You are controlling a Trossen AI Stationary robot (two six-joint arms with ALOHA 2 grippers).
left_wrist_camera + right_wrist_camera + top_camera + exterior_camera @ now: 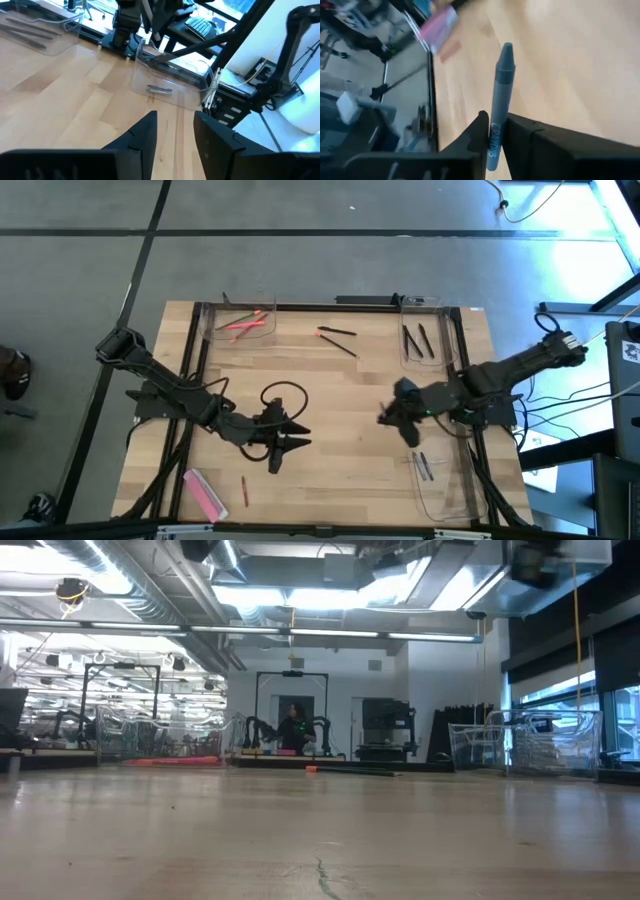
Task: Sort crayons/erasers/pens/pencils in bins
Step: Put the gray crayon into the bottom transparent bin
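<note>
My right gripper (383, 418) is over the table's middle right, shut on a grey-blue crayon (501, 85). My left gripper (298, 438) is open and empty over the near middle; its fingers (145, 135) stand apart. Pink-red crayons (245, 323) lie in the far left bin (262, 332). Black pens (417, 338) lie in the far right bin (436, 352). Thin sticks (424, 465) lie in the near right bin (450, 498). Two dark sticks (338, 340), one orange-tipped, lie on the table at the far middle. A short dark red pencil (243, 490) lies near the front left. My right gripper pinches the crayon's wrapped lower part (495, 131) between its two fingers. The crayon's pointed tip (506, 48) sticks out well beyond the fingertips. Its blunt end shows just below the fingers. The crayon looks clear of the table.
A wide flat pink bar (203, 492) lies at the front left corner and shows in the right wrist view (437, 27). A black cable loops (283, 392) over the left arm. The low view shows the tabletop and the room beyond the table.
</note>
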